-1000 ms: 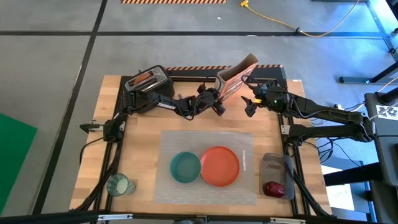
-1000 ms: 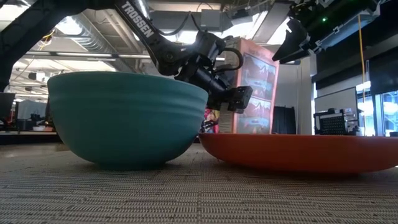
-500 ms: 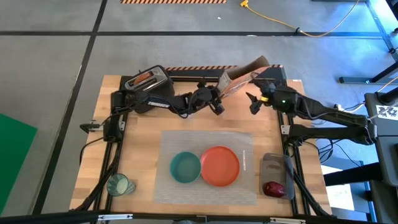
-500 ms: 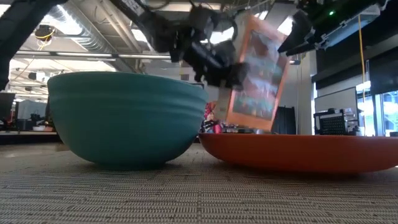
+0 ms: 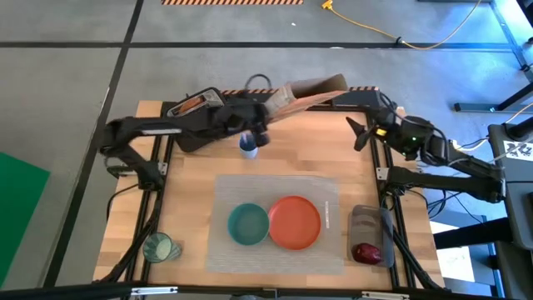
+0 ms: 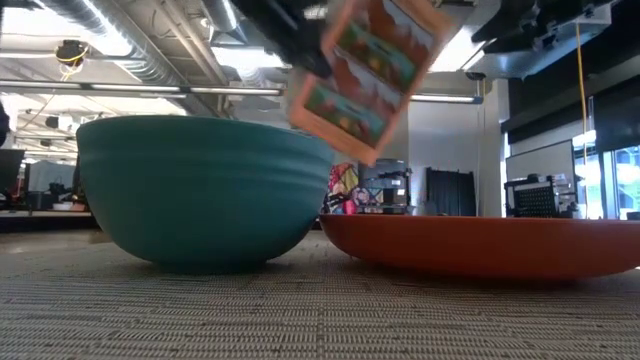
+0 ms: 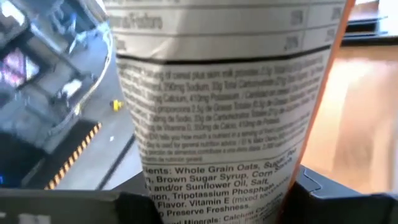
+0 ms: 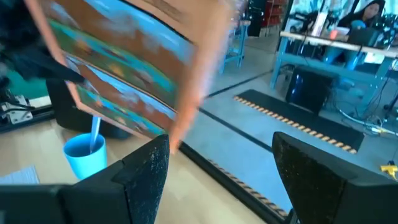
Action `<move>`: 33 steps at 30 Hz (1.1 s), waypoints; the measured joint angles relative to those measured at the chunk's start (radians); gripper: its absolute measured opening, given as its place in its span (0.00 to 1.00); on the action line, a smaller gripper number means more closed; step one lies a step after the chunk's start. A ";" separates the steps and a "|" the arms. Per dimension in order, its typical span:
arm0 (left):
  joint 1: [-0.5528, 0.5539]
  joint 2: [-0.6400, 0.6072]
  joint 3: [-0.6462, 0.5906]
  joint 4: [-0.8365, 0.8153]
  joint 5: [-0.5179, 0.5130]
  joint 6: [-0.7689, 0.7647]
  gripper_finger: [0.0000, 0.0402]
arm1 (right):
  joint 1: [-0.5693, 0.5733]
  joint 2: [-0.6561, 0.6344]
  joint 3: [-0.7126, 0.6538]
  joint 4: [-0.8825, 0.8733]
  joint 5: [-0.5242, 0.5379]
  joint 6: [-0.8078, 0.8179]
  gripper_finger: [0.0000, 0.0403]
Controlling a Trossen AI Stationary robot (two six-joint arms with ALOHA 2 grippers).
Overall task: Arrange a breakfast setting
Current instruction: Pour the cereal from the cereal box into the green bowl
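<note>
Left jaws [image 5: 268,112] are clamped on a cereal box [image 5: 304,90]; right jaws [image 5: 360,133] are spread empty. Bowl [image 5: 248,224] and plate [image 5: 294,222] are set on the mat [image 5: 325,193]; glass [image 5: 158,247] and apple [image 5: 366,252] are left.

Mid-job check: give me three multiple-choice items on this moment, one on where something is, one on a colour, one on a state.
1. Where is the glass?
A. on the placemat
B. on bare table by the near left corner
C. on the plate

2. What colour is the bowl?
A. teal
B. white
C. yellow

3. What is the cereal box doing?
A. lying flat on the table
B. standing on the placemat
C. lifted and tilted in the left claw

Answers:
1 B, the high view shows it off the mat.
2 A, both views show teal.
3 C, the left wrist view shows it between the fingers.
</note>
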 joint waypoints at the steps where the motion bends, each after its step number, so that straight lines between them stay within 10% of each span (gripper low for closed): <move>1: -0.008 -0.041 0.000 -0.039 0.011 0.019 0.41 | 0.000 -0.006 0.000 -0.001 0.000 -0.006 0.68; 15: -0.257 -0.449 0.001 -0.666 0.085 0.116 0.41 | -0.001 0.011 0.000 -0.044 0.001 0.023 0.68; 33: -0.578 -0.466 0.001 -1.022 0.017 0.053 0.41 | -0.001 0.034 -0.036 -0.042 0.010 0.093 0.68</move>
